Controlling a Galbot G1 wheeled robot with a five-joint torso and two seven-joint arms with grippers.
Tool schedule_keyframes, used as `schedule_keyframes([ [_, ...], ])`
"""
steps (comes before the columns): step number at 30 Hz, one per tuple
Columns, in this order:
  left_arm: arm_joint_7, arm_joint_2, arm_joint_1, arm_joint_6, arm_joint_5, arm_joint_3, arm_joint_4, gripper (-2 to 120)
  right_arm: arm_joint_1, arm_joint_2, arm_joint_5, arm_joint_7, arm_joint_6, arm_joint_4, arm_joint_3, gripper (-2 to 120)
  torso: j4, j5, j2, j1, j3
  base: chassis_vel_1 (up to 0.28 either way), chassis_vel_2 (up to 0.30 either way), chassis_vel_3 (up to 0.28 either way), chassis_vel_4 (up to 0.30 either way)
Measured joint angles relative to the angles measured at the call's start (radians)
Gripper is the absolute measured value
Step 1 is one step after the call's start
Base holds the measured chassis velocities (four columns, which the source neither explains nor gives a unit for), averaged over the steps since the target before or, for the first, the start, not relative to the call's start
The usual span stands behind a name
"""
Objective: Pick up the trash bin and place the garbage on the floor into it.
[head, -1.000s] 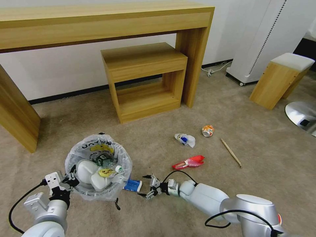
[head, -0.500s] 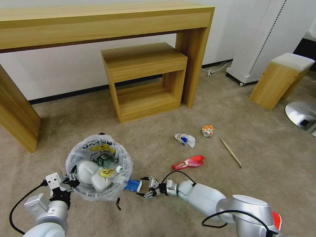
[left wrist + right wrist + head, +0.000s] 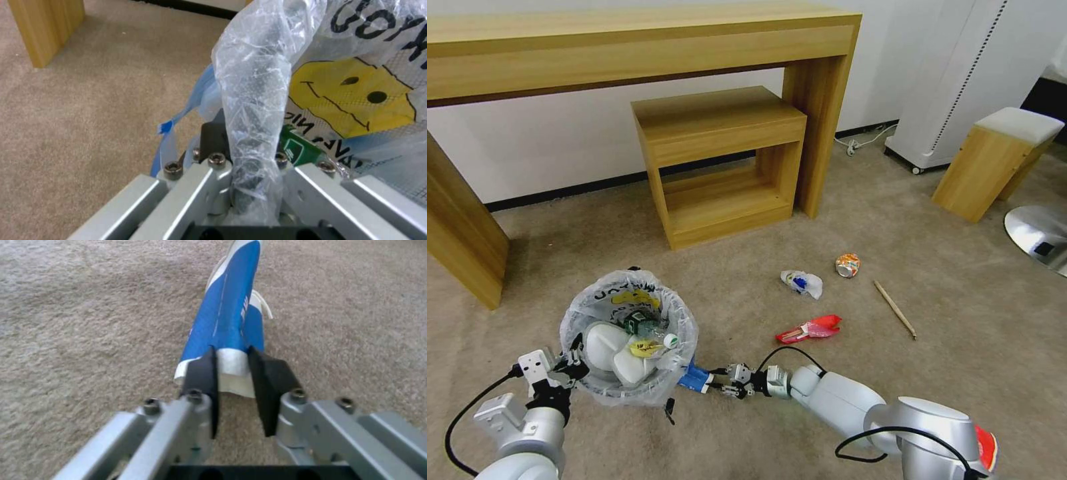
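Left gripper (image 3: 570,363): your jaws are clamped on the bag-wrapped rim of the trash bin (image 3: 627,333), on its near-left edge.
Trash bin: it sits just beyond your left jaws, lined with a clear printed bag, with white slippers (image 3: 607,350) and small litter inside.
Right gripper (image 3: 720,385): low over the floor (image 3: 747,440), your jaws are pinched narrow on the white end of the blue-white paper cup (image 3: 227,326).
Paper cup: flattened, it runs straight out from your right jaws, its far end tucked beside the bin's base.
Red wrapper (image 3: 810,329): on the carpet, beyond your right jaws and apart from them.
White wrapper (image 3: 802,283): farther out than the red one.
Orange can (image 3: 847,265): crushed, just beside that white wrapper.
Wooden stick (image 3: 894,309): lying flat, well clear of both jaws.
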Motion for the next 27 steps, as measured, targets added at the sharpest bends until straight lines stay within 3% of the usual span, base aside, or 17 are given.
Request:
schedule_keyframes([
  [6,0.000,0.013,-0.006,0.000,-0.003,-0.006,0.023,1,-0.003,-0.028,0.002,-0.017,0.003,0.039,0.017,0,0.0001,0.0000,0.000,0.000,0.000,0.000,0.000,0.000,0.000],
  [16,-0.001,0.032,-0.025,0.000,-0.009,-0.006,0.064,1,-0.023,-0.135,0.008,-0.018,0.013,0.175,0.079,0,0.0000,0.0002,0.000,0.000,0.000,0.000,0.000,0.000,0.000],
  [19,-0.003,0.041,-0.029,0.001,-0.010,-0.004,0.080,1,-0.035,-0.246,0.024,0.002,0.014,0.289,0.104,0,0.0004,0.0006,0.000,0.000,0.000,0.000,0.000,0.000,0.000],
  [20,-0.003,0.041,-0.029,0.001,-0.010,-0.004,0.080,1,-0.035,-0.246,0.024,0.002,0.014,0.289,0.104,0,0.0004,0.0006,0.000,0.000,0.000,0.000,0.000,0.000,0.000],
  [23,-0.004,0.051,-0.026,0.007,-0.016,0.000,0.090,1,-0.046,-0.421,0.076,0.022,0.005,0.451,0.127,0,-0.0011,-0.0002,0.000,0.000,0.000,0.000,0.000,0.000,0.000],
  [24,-0.004,0.051,-0.026,0.007,-0.016,0.000,0.090,1,-0.046,-0.421,0.076,0.022,0.005,0.451,0.127,0,-0.0011,-0.0002,0.000,0.000,0.000,0.000,0.000,0.000,0.000],
  [27,-0.004,0.057,-0.024,0.016,-0.020,0.012,0.092,1,-0.053,-0.549,0.122,0.023,0.000,0.630,0.176,0,-0.0001,0.0006,0.000,0.000,0.000,0.000,0.000,0.000,0.000],
])
